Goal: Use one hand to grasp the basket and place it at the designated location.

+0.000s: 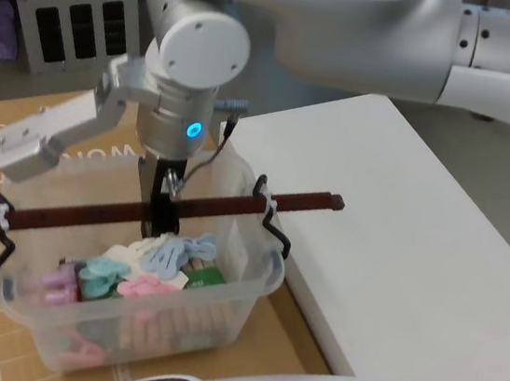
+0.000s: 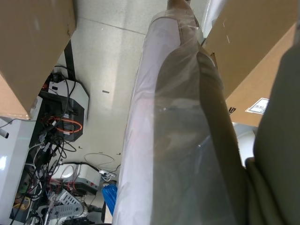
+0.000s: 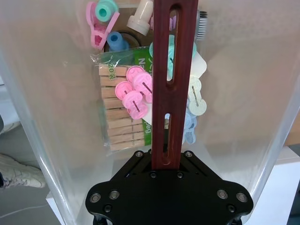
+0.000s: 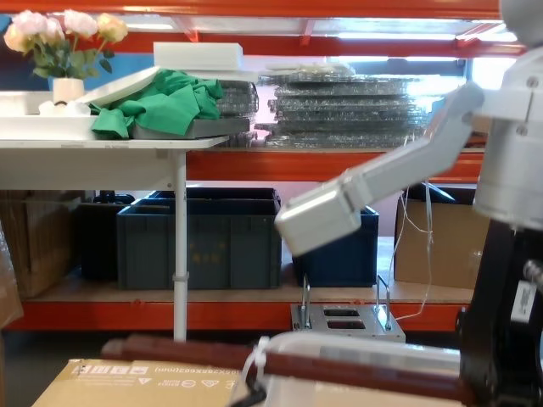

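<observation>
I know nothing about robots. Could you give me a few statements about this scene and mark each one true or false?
1. The right gripper grips the dark red handle of the basket. True.
2. The basket stands on the white table. False: it is over the brown cardboard beside that table.
3. The basket holds wooden pegs and pink clips. True.
4. The grey metal box lies inside the basket. False: it stands apart, farther back.

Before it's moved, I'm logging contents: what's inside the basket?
Inside the basket: pastel plastic clips and a pack of wooden clothespins. The handle, held by the right gripper, covers part of them.
</observation>
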`<state>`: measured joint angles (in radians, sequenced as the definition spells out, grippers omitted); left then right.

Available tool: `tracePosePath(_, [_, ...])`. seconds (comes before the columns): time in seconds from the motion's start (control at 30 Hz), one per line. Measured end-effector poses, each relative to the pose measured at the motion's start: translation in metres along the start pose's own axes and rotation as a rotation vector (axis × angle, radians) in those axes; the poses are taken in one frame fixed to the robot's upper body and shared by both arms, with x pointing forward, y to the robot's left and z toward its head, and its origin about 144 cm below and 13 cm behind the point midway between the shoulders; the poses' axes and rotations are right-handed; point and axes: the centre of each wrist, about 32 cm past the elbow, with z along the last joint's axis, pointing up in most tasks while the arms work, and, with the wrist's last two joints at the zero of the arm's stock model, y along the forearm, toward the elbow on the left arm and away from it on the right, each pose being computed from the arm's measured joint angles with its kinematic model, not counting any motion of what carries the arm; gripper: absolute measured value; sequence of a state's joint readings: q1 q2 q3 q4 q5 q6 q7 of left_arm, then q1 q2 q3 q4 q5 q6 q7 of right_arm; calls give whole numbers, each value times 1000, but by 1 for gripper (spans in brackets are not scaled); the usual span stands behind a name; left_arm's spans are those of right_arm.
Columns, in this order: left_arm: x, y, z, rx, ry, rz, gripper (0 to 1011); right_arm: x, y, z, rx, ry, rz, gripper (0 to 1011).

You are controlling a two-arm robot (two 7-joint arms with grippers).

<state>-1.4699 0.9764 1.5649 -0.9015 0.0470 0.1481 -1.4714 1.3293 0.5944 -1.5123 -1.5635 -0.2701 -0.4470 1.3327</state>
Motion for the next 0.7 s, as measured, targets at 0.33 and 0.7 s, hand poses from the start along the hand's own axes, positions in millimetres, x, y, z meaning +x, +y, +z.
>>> tracePosePath(0.33, [0, 0, 0, 0, 0, 0, 0, -9, -19, -12, -10, 46, -35, 1])
tracePosePath(0.7, [0, 0, 0, 0, 0, 0, 0, -23, -34, -24, -22, 132, -28, 0])
